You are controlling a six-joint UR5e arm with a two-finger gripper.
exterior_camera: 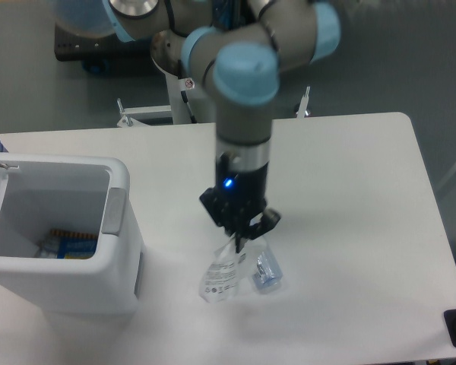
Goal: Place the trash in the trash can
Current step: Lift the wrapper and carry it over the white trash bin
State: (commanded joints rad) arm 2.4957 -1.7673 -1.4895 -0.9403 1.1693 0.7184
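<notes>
at the middle of the white table (349, 175), the two-finger gripper (239, 237) hangs pointing down from the grey and light-blue arm, and the small clear plastic wrapper with printed text (223, 275) dangles straight beneath it. the top edge of the wrapper runs up between the fingertips, so the jaws read as pinched together on that edge; whether the lower end of the wrapper is off the table or touching it, cannot tell from this single view. the long crinkled see-through bottle with a blue tint (264, 270) lies on the table just beside the wrapper, mostly hidden behind the gripper and wrapper, with only its near end showing. the boxy white plastic trash can with a grey side tab (115, 210) stands well apart toward the picture's left edge, lid swung back and mouth open; something colourful already sits at the bottom. judgement on step: first pick is in hand, wrapper grasped and being lifted, nothing from this pair delivered yet, so the task is in its early part. next move calls for more height so the hanging wrapper clears the near rim of the can, then a sideways carry until the gripper is over the open mouth, then opening the fingers. the film is thin and limp and may cling to a finger on release. the bottle remains for a second pick.
</notes>
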